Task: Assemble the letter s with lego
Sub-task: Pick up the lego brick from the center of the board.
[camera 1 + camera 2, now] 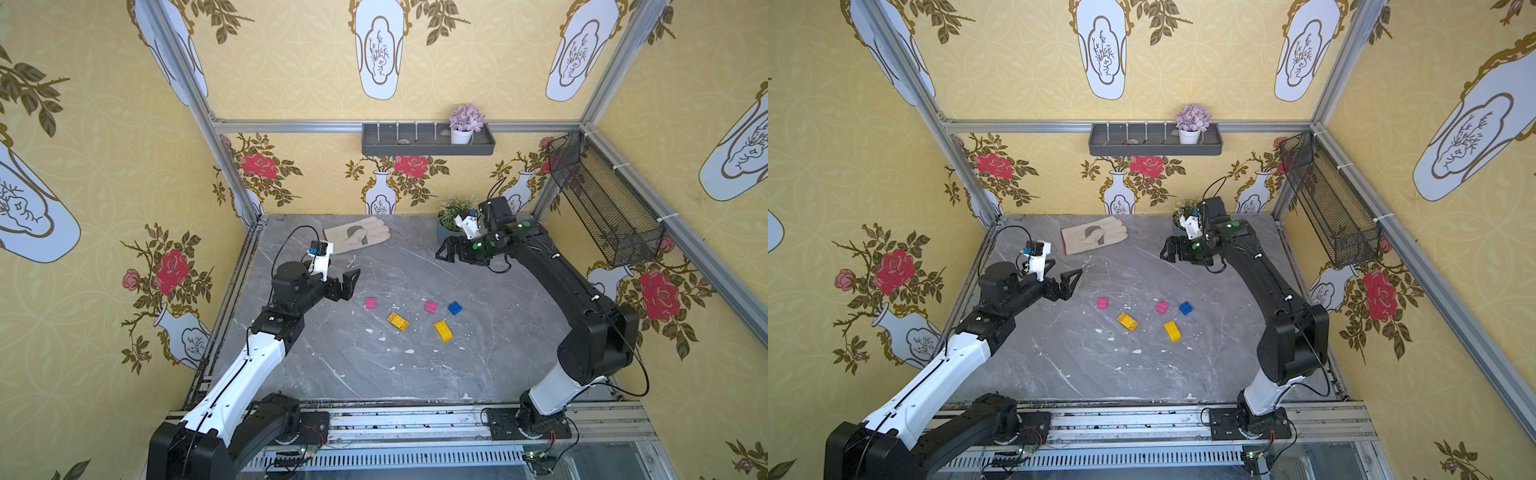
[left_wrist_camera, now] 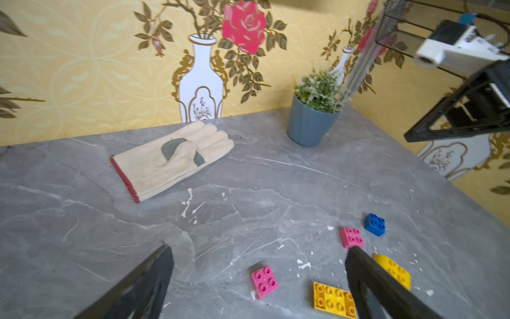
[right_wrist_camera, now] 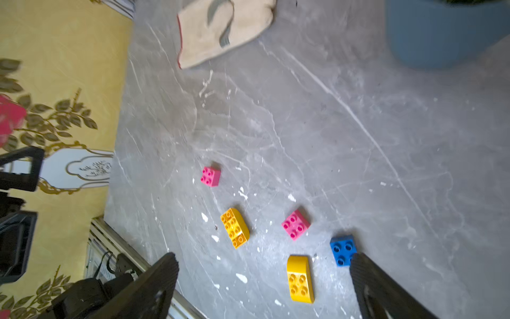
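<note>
**Top views.** Five lego bricks lie loose and unjoined on the grey marble-pattern desk (image 1: 365,374), between the two arms, none touching another. From the left-arm side they run:
- the lone pink brick (image 1: 371,303)
- the eight-stud yellow brick (image 1: 398,322)
- the middle pink brick (image 1: 431,307)
- the blue brick (image 1: 455,308)

The curved yellow brick (image 1: 443,331) sits nearer the arm bases, close to the pink-blue pair.

The left end effector (image 1: 345,274) hangs above the desk near the lone pink brick, jaws spread wide and gripping nothing. The right end effector (image 1: 445,252) is raised toward the rear of the desk, just in front of the potted plant (image 1: 453,216). Its jaws are also wide apart and empty, well apart from the bricks. A work glove (image 1: 357,239) lies flat at the rear. Both top views agree.

**Left wrist view.** The two dark fingers (image 2: 380,290) stand far apart with only desk surface between their tips. The lone pink brick (image 2: 264,281) lies stud-side up between them. One finger partly covers the eight-stud yellow brick (image 2: 332,299) and the curved yellow brick (image 2: 394,270). Beyond these lie the middle pink brick (image 2: 351,237) and the blue brick (image 2: 374,224).

**Right wrist view.** The fingers (image 3: 154,284) are fully spread and clear of all parts. The curved yellow brick (image 3: 300,279) appears between them. The blue brick (image 3: 343,250) shows just beside one fingertip. The remaining three bricks lie farther out, studs up.
</note>
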Robot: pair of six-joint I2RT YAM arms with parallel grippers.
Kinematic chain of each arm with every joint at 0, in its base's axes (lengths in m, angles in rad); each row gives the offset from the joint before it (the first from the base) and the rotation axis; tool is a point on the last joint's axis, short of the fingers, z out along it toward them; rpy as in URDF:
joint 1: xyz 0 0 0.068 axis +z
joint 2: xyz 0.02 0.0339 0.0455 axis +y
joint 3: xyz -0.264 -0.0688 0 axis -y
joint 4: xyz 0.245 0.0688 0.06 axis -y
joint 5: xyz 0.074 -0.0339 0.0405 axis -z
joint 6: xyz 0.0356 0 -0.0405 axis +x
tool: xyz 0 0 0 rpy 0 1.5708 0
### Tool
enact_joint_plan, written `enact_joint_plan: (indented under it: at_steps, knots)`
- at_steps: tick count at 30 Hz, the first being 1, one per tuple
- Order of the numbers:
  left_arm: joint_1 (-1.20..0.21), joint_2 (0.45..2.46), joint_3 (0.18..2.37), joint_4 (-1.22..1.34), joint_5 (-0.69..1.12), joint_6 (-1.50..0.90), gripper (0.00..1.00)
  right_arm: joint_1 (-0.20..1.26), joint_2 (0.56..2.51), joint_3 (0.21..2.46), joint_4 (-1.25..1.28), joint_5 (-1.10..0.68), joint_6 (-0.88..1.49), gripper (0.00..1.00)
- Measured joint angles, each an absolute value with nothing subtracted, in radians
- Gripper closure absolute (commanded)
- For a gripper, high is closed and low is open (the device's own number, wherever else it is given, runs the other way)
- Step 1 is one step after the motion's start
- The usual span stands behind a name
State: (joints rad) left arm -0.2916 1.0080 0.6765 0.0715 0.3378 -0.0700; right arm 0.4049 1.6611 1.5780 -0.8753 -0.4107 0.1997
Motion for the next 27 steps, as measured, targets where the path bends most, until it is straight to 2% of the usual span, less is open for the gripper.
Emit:
enact_joint_plan:
  at_steps: [10,12,18,27]
  knots:
    - [-0.415,0.942,0.633,-0.018,0.349,-0.025,0.07,0.567,1.751,1.551,-0.978,-0.300,0.212,0.08]
    - [-0.419,0.929,0.624,-0.023,0.332,-0.026,0.07,0.592,1.774,1.541,-0.984,-0.279,0.199,0.12]
    - [-0.419,0.910,0.619,-0.035,0.294,-0.028,0.07,0.598,1.842,1.516,-0.984,-0.241,0.148,0.25]
    - [-0.419,0.906,0.610,-0.043,0.258,-0.034,0.07,0.607,1.911,1.496,-0.967,-0.227,0.077,0.32]
